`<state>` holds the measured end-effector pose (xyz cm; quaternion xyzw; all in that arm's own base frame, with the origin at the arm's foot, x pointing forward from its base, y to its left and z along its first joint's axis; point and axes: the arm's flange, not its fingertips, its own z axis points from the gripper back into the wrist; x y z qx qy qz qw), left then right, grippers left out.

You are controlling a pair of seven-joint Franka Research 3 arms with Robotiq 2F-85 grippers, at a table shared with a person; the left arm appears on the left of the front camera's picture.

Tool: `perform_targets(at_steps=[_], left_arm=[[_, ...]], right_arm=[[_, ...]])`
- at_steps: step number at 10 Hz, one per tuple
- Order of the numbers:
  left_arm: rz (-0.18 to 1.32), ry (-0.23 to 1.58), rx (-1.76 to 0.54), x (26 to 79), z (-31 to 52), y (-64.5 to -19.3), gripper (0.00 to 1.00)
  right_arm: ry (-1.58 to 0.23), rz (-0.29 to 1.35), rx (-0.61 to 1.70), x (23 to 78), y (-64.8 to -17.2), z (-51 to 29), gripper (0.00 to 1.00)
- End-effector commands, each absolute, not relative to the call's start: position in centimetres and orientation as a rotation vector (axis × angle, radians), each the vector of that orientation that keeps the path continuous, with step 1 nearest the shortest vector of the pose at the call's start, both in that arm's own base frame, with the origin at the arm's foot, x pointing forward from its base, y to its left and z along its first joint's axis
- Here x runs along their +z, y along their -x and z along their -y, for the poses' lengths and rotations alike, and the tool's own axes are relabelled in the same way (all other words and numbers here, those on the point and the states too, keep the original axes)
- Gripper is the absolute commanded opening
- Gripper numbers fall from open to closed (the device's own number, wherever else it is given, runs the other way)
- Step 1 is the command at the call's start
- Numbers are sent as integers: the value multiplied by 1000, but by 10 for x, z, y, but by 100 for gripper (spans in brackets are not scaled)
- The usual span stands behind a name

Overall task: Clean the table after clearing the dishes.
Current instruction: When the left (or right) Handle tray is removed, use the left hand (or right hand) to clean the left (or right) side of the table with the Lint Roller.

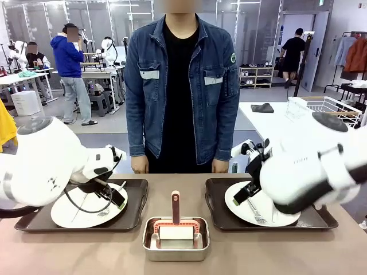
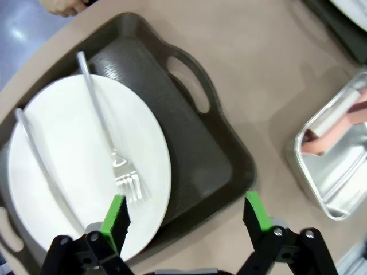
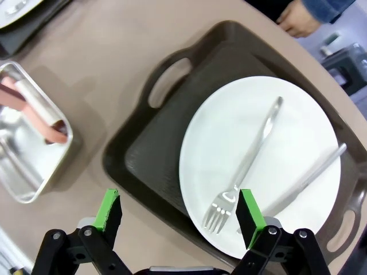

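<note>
Both jaws gape wide, empty: left gripper (image 2: 186,211) over the left tray's (image 2: 195,154) near edge, right gripper (image 3: 179,209) over the right tray (image 3: 155,143). Each holds a white plate (image 2: 69,172) with loose fork (image 2: 104,121) and knife (image 2: 46,165), flanking a steel pan (image 1: 175,256) on the brown table (image 2: 269,69). Likely brittle, cutlery may slide: lift trays level by handle slots. No legible writing

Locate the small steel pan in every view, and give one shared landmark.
Front view: steel pan at bottom centre, between the two dark trays.
Left wrist view: steel pan at the right edge, beside a tray.
Right wrist view: steel pan at the left edge.
Shared landmark: the pink-handled tool lying in it.
</note>
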<state>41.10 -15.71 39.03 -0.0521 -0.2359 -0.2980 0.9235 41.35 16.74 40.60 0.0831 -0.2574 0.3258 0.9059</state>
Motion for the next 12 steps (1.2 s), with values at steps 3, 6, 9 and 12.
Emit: perform_targets(at_steps=[3,6,9,12], left_arm=[[298,407,-611,430,108,-443,100],[167,923,-558,440,54,-455,100],[178,1397,-450,417,-28,-443,100],[396,1450,-209,393,-144,-415,100]], right_arm=[[-456,397,664,432,-452,-127,100],[-919,275,591,432,-452,-85,100],[-1285,242,393,414,-434,-16,100],[-1304,433,130,407,-405,96,100]])
